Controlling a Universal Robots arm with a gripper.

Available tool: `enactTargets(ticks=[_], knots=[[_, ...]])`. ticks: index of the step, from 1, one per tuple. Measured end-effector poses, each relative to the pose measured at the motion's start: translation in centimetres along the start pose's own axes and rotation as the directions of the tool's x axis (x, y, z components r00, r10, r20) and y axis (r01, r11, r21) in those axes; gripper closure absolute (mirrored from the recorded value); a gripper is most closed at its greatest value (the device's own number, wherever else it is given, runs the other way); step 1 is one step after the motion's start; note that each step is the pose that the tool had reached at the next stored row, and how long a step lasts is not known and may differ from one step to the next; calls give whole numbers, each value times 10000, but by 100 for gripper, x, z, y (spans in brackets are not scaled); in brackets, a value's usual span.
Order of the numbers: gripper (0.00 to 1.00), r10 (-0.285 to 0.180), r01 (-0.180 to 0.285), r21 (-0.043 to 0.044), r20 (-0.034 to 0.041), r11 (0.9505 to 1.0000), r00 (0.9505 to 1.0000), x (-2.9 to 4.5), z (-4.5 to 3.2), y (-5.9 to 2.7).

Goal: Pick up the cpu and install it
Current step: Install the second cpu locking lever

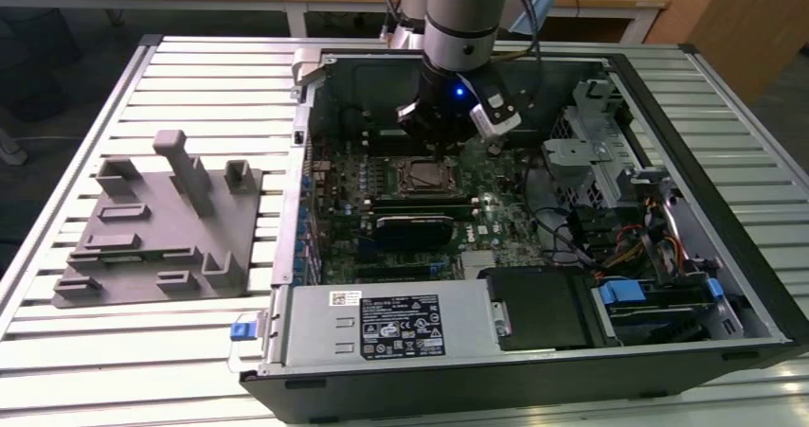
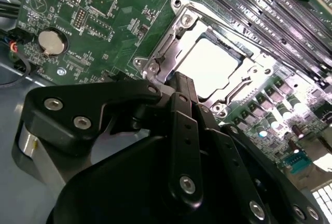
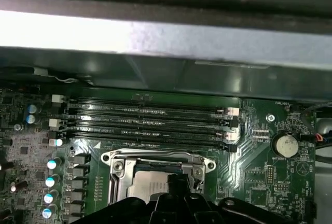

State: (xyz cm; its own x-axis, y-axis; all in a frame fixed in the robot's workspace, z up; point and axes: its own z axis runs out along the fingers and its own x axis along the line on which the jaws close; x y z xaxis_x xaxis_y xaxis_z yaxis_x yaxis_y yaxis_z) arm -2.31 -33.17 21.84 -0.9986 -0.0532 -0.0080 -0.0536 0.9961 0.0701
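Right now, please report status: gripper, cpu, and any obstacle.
Gripper low over the socket frame, fingers shut. Cpu lies flat inside the socket frame, silvery top exposed. Nothing between gripper and cpu.

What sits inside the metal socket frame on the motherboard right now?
In the second wrist view the cpu, its silvery top up, lies inside the socket frame. The claw covers the frame's near edge, so whether the chip is fully seated cannot be seen.
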Motion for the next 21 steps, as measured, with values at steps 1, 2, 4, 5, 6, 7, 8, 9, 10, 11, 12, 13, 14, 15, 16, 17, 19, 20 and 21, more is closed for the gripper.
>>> enactTargets(ticks=[1, 2, 4, 5, 6, 7, 8, 9, 10, 11, 12, 13, 14, 15, 16, 17, 19, 20, 21], knots=[[89, 0, 0, 0, 0, 10000, 10000, 0, -23, 1], [89, 0, 0, 1, 0, 10000, 10000, 0, -49, 3], [89, 0, 0, 1, -1, 10000, 10000, 0, -80, 5], [89, 0, 0, 4, -1, 10000, 10000, -1, -86, 3], [89, -2, 2, 12, -1, 10000, 10000, -1, -88, -1], [89, -2, 2, 23, -1, 10000, 10000, 0, -90, -8], [89, -1, 1, 34, -2, 10000, 10000, 0, -91, -17], [89, -1, 1, 40, -3, 10000, 10000, 1, -92, -31], [89, -1, 1, 43, -3, 10000, 10000, 2, -93, -47], [89, 0, 0, 44, -3, 10000, 10000, 3, -94, -66], [89, -1, 1, 43, -3, 10000, 10000, 4, -95, -84], [89, -1, 1, 42, -2, 10000, 10000, 5, -98, -96], [89, -1, 1, 43, -3, 10000, 10000, 5, -104, -102], [89, 0, 0, 45, -4, 10000, 10000, 5, -117, -104], [89, 1, -1, 44, -3, 10000, 10000, 5, -139, -103], [89, 1, -1, 43, -2, 10000, 10000, 5, -173, -101], [89, 0, 0, 46, -4, 10000, 10000, 4, -245, -96], [89, -1, 1, 44, -3, 10000, 10000, 4, -267, -95], [89, -1, 1, 44, -3, 10000, 10000, 4, -275, -97]])
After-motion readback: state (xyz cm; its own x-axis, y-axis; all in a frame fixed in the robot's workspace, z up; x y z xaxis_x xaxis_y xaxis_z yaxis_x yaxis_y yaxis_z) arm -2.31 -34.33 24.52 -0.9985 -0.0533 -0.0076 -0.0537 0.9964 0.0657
